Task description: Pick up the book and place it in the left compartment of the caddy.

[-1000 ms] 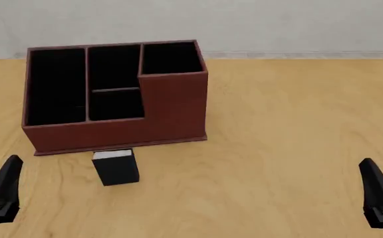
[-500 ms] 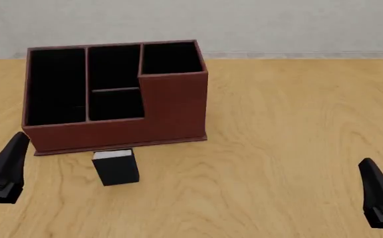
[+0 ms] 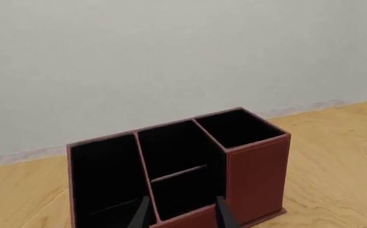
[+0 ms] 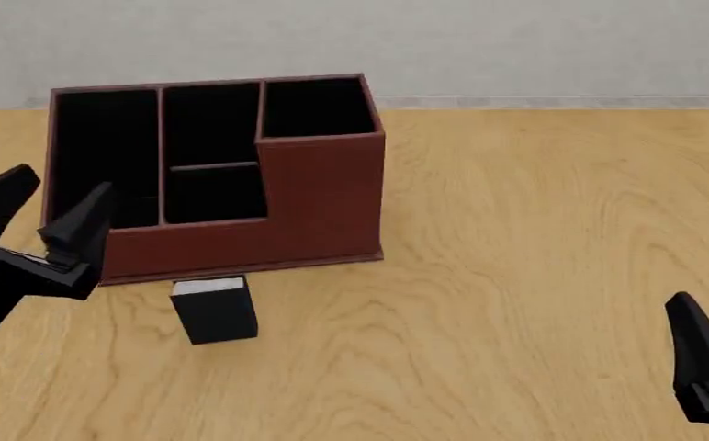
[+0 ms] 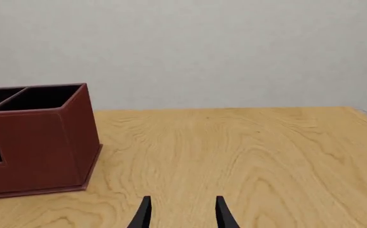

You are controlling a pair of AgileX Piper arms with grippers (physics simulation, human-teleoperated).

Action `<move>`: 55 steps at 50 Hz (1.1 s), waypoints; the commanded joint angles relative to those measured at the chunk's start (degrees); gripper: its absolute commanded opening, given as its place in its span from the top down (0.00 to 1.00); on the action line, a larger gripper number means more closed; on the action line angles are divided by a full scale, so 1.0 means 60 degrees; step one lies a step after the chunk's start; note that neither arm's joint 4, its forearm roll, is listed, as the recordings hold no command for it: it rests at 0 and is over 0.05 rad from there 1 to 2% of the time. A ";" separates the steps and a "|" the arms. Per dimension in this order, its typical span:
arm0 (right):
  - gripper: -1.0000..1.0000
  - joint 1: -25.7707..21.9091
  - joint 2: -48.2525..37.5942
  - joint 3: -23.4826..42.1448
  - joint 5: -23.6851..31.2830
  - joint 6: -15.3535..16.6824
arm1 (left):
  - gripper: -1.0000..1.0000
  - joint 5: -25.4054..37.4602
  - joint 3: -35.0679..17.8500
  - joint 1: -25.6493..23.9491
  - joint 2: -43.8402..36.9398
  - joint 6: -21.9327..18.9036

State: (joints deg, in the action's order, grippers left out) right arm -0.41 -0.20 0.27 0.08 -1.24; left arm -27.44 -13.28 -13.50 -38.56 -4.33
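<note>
The caddy (image 4: 214, 179), a reddish-brown organiser box, sits on the wooden table (image 4: 538, 239) with all four black-lined sections showing nothing inside. The left compartment (image 4: 104, 161), its long low-walled slot, shows only dark lining from front to back. Beside it are two small middle sections (image 4: 214, 152), one behind the other, split by a thin divider, and at the caddy's other end stands the tall square section (image 4: 318, 108), dark inside too.

The book (image 4: 214, 310), small and black with a white page edge on top, stands on the table just in front of the caddy's front wall, below the low end, close to the wall but not touching it.

The left gripper (image 4: 39, 209) hovers in front of the caddy's left compartment, fingers spread apart and holding nothing; the book lies beside and below it, apart from it. The right gripper (image 5: 180, 213) hangs well away from the caddy on its tall-section side, fingers parted, nothing between them.
</note>
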 commanded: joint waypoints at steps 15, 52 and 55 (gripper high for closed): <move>0.00 0.0040 0.0013 -0.0008 -0.0012 0.0034 | 0.00 0.0590 -0.2229 -0.2169 -0.2659 -0.0833; 0.00 -0.0111 -0.0005 -0.0014 0.0036 0.0220 | 0.00 0.7616 -0.7912 -0.4071 -0.3939 -0.2186; 0.00 -0.0133 -0.0015 -0.0014 0.0039 0.0233 | 0.00 0.8087 -0.8238 -0.4178 -0.4164 -0.2429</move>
State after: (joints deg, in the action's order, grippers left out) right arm -0.79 -0.19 0.22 0.20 -0.20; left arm 11.49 -53.81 -37.39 -59.05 -15.10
